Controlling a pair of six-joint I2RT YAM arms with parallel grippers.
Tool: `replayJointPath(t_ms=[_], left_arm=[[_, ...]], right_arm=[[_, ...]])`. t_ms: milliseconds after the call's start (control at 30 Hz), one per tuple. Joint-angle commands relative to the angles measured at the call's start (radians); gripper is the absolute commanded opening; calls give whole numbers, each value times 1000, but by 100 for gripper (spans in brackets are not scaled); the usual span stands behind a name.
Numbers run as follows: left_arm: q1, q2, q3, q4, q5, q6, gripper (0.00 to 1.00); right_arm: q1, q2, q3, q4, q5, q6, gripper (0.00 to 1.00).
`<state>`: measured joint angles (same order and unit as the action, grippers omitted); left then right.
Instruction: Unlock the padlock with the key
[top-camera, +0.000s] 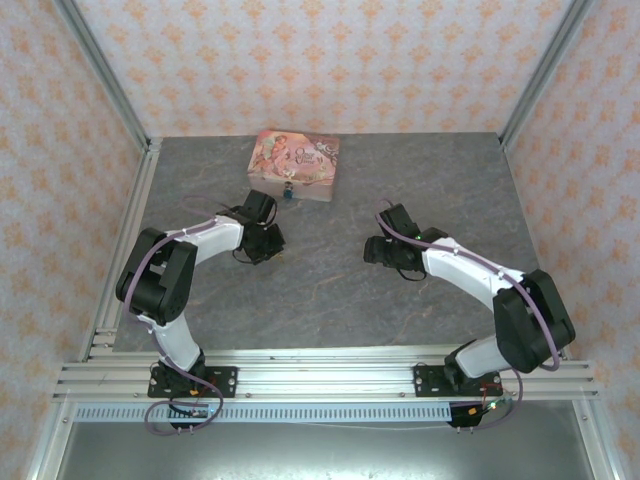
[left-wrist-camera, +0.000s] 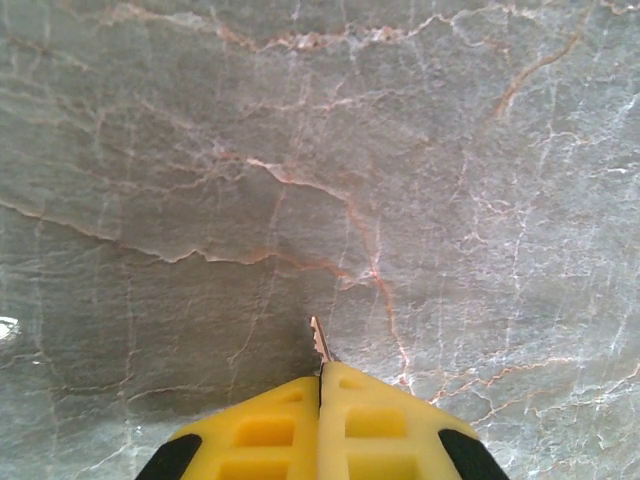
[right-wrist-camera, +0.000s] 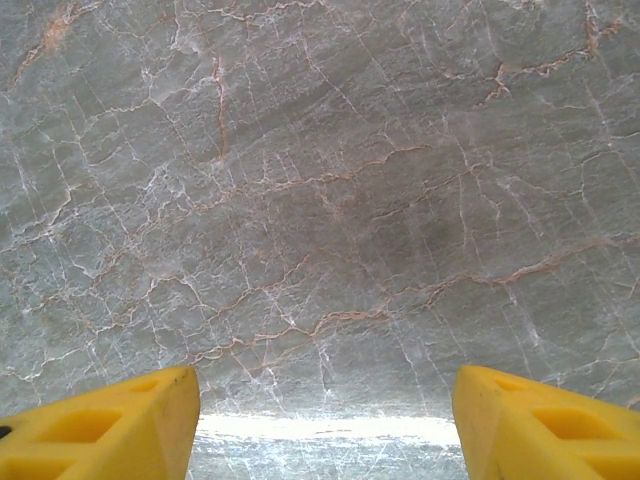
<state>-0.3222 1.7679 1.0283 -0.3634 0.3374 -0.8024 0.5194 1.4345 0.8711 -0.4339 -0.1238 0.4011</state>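
- Because the key (left-wrist-camera: 319, 342) is such a thin sliver, the left gripper (left-wrist-camera: 321, 378) has its yellow fingers (left-wrist-camera: 385, 420) pressed flat together on it; only the notched, silvery-tan tip pokes out beyond the pads, so the blade points forward, which looks like readiness for a keyhole.
- The padlock (top-camera: 288, 193), a tiny teal-blue body, sits against the front face of the pink illustrated box (top-camera: 295, 160) near the back of the table (top-camera: 330, 290); it lies just beyond the left gripper, and its shackle is too small to make out.
- The right gripper (right-wrist-camera: 325, 395) hovers over bare tabletop with its fingers wide apart and nothing between them; it is probably kept free to steady the lock or box while the key goes in.
- The tabletop is grey and stone-patterned, threaded with rust and white veins, and it shows a strip of glare near the right gripper; the fingers are moulded yellow plastic with rectangular recesses; the key edge is toothed metal.
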Motion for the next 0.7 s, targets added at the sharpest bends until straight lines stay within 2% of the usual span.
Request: replayJointPath(t_ms=[0,333,667], left_arm=[[-8,5,26,-29,-5,50,0],[-8,-40,39,-46,-15,178,0],[-8,-158,53,-44,-44,445,0]], right_arm=[[5,-26,-14,-18,24,27,68],[5,-44,-22,0,24,70,68],[-8,-21,114,-52,-59,36,67]])
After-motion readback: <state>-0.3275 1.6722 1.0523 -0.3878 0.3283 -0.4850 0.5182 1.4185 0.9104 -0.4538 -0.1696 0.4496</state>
